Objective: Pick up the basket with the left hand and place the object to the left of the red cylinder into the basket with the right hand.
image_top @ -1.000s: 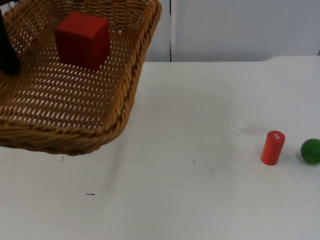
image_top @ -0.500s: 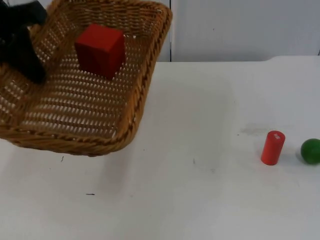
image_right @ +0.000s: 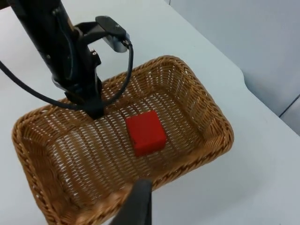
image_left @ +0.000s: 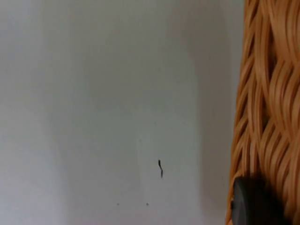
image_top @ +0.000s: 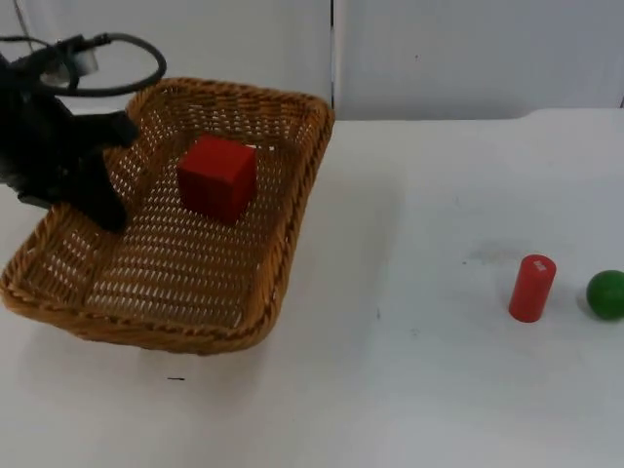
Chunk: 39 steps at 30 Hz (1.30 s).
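Basket point(image_top: 244, 312) is sitting low on the table point(image_top: 409, 390) or just above it, with the left gripper point(image_top: 102, 210) clamped on its left wall, one finger inside the weave. Red block point(image_top: 216, 177) is already lying inside, near the back, so I'd say the drop-off is done and the step now is just parking the basket.

Red cylinder point(image_top: 531, 288) and green ball point(image_top: 605, 293) are well off to the right, touching nothing.

For doing it well: keep the basket level so the block doesn't slide, get the bottom flat on the table, then let go.

Right gripper point(image_right: 136, 206) is away from the basket; can't tell if its fingers are apart or together.
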### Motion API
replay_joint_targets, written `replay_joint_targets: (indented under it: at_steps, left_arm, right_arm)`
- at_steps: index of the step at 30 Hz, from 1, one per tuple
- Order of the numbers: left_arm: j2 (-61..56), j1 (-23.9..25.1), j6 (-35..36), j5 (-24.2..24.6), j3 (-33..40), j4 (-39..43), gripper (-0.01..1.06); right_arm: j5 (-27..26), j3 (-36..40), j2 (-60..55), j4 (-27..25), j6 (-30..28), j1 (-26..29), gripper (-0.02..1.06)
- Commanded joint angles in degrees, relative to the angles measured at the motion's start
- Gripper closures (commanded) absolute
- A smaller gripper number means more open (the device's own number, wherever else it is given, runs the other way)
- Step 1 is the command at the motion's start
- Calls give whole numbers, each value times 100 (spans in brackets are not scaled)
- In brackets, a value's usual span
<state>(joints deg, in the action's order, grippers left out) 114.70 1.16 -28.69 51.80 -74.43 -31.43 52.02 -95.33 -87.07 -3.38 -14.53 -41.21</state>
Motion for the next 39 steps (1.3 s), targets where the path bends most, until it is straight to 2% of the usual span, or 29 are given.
replay_joint_targets:
  at_steps: [1, 14, 39]
  left_arm:
    - [35, 20, -112, -116, -23, -263, 105]
    - [863, 20, -277, -169, -487, -435, 105]
    - [1325, 20, -663, -307, -487, -952, 105]
  right_arm:
    - [1, 21, 71, -35, -24, -9, 18]
    - [58, 21, 71, -123, -24, -9, 18]
    - [58, 21, 71, -123, -24, -9, 18]
